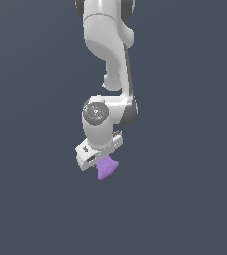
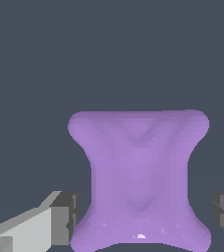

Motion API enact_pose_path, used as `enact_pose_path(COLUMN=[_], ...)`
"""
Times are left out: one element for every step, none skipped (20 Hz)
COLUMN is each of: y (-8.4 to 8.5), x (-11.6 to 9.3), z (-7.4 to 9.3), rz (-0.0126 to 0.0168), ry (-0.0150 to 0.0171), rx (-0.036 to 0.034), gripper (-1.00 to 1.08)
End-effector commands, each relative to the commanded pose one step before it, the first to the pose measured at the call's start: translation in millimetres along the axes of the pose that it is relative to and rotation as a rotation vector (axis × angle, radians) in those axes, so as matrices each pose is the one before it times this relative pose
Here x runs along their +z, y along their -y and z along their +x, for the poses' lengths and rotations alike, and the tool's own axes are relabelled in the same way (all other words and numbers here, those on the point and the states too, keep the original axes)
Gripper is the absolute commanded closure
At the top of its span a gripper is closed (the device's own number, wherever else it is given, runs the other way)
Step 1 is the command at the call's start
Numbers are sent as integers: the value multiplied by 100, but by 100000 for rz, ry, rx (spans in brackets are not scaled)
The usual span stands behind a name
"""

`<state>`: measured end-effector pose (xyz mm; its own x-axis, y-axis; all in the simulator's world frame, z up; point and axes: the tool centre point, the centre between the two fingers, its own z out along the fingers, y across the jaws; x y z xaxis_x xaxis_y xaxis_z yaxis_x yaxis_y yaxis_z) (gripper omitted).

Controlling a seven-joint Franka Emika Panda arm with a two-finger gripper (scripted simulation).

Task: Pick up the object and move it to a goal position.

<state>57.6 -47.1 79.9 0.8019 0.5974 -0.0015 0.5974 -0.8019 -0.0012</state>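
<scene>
The object (image 1: 107, 169) is a small matte purple lump with a pinched waist and flared ends. In the exterior view it peeks out just below the white gripper (image 1: 101, 160), which hangs from the arm over it. In the wrist view the object (image 2: 139, 162) fills the middle of the picture, and the gripper (image 2: 144, 214) straddles it. Its two dark fingertips (image 2: 67, 216) stand on either side of the flared end, with a gap to the narrow waist. The gripper is open.
A plain dark grey-blue surface (image 1: 31, 199) lies all around the object. The white arm (image 1: 108, 45) rises from the gripper toward the upper edge of the exterior view. No other objects show.
</scene>
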Motion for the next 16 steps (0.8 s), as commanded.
enact_pose_path(y=[-193,-31,-7,47,-2,-5,-8,14,11,10,-17,25,16,7,8,7], x=[193,33,11,-36,38,114,190,259,333,407,485,545,600,545,462,380], z=[48,0,3,-39,-2,-5,-9,7,3,-2,-29,2,-9,-14,-6,3], rz=[-108,-10,-4,54,0,0,0,-6,-6,-6,0,-9,-7,-5,-5,-6], ry=[-131,-11,-4,74,0,0,0,-7,-7,-7,0,-12,-9,-7,-7,-7], rx=[-1378,-188,-69,459,0,0,0,-48,-48,-48,0,-83,-68,-48,-48,-48], gripper=[-92,-92,-92,-92,-92,-92,-92,-92,-92,-92,-92,-92,-92,-92,-92,-92])
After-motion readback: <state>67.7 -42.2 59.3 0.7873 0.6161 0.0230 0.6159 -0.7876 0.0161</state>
